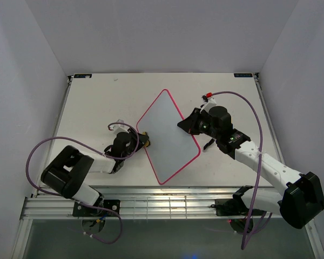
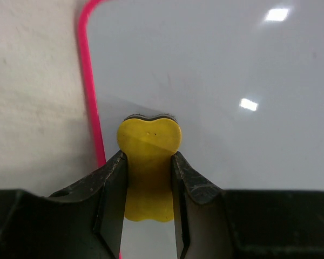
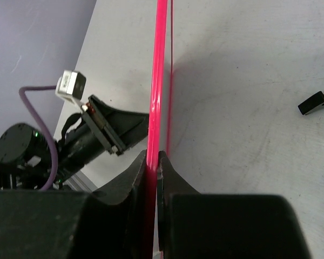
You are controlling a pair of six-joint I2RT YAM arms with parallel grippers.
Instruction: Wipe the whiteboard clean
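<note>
The whiteboard (image 1: 167,135), glossy white in a thin pink frame, lies turned like a diamond in the middle of the table. My left gripper (image 1: 144,139) is at its left edge, shut on the small yellow eraser (image 2: 149,145), whose lobed end rests on the white surface (image 2: 232,81) just inside the pink frame (image 2: 89,86). My right gripper (image 1: 182,125) is at the board's right edge and is shut on the pink frame (image 3: 161,65), seen edge-on between its jaws. The surface in the left wrist view looks blank apart from faint smudges.
A small black piece (image 3: 317,101) (image 1: 208,144) lies on the table right of the board, next to the right arm. A red clip (image 1: 208,96) sits at the right arm's cable. Grey walls enclose the table on three sides.
</note>
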